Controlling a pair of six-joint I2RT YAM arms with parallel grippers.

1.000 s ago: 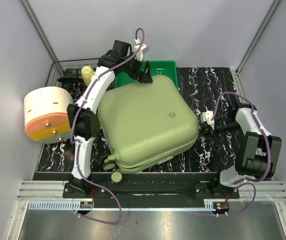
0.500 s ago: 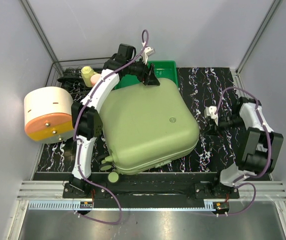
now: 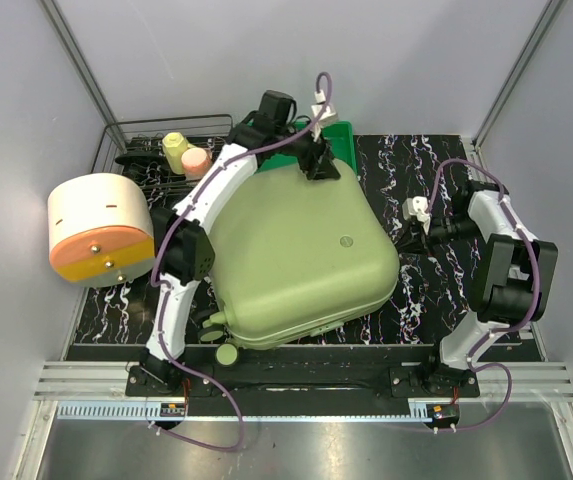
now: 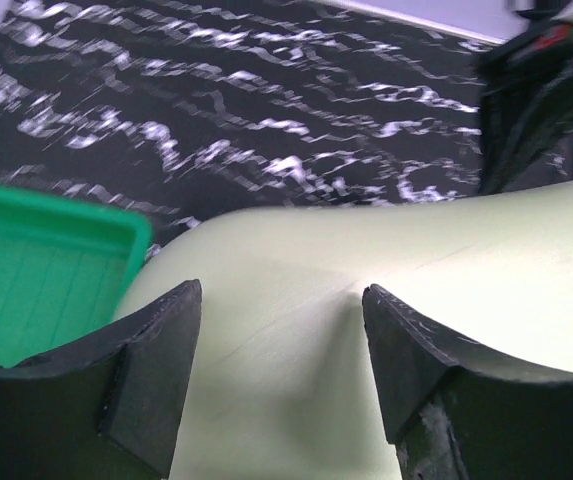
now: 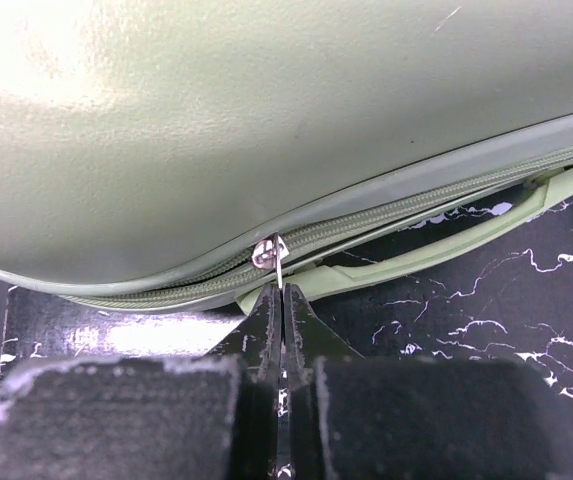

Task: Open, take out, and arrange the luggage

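The marbled black bench [image 3: 436, 290] carries the luggage [image 3: 301, 250], a pale olive hard-shell case. It lies flat and closed, its far corner under the jaws of the left gripper [image 4: 278, 310] and its right-hand rim directly in front of the jaws of the right gripper [image 5: 282, 297]. A bright green tray [image 3: 340, 135] sits just beyond the left jaws, close against the case. The left jaws hang spread over that corner, with shell showing in the gap and nothing held. The right jaws are pressed together on the zip pull [image 5: 269, 254], whose tab drops from the zip into the fingertips, beside the carry handle [image 5: 436, 245]. The job appears to be at step 1. The zip looks parted on the left of the pull and the lid is down, so unzipping is under way, and emptying and arranging are left to do. A small round badge [image 3: 344, 231] on the lid is too small to read, and no other writing shows.
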